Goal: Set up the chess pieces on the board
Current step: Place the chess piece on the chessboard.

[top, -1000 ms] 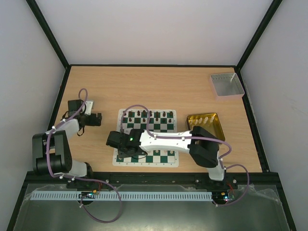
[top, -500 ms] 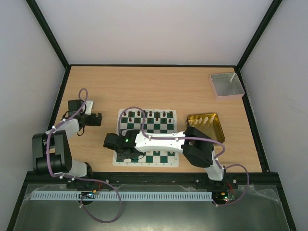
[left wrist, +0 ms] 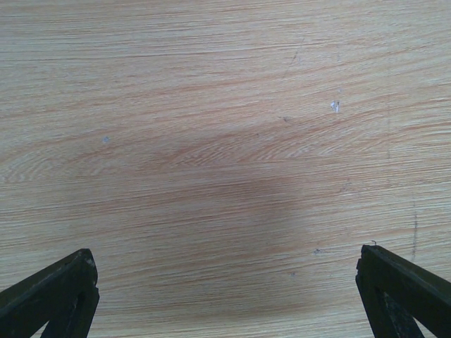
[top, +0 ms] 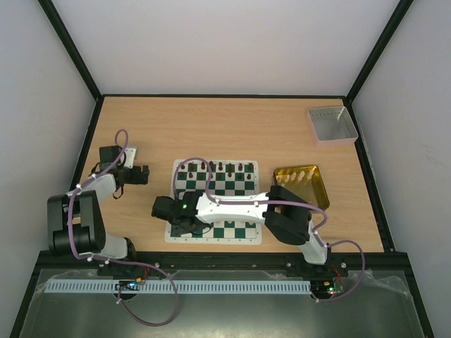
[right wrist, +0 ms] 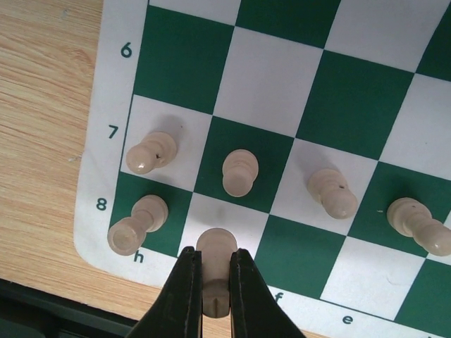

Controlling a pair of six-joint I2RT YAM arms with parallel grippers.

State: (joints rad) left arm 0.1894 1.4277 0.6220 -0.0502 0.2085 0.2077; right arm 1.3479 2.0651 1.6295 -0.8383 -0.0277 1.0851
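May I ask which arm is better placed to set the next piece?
Right: the right tool grips a cream piece near the board's corner; the left tool hangs open over the table.

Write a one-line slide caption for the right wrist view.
Right end effector shut on a cream chess piece near a corner of the board.
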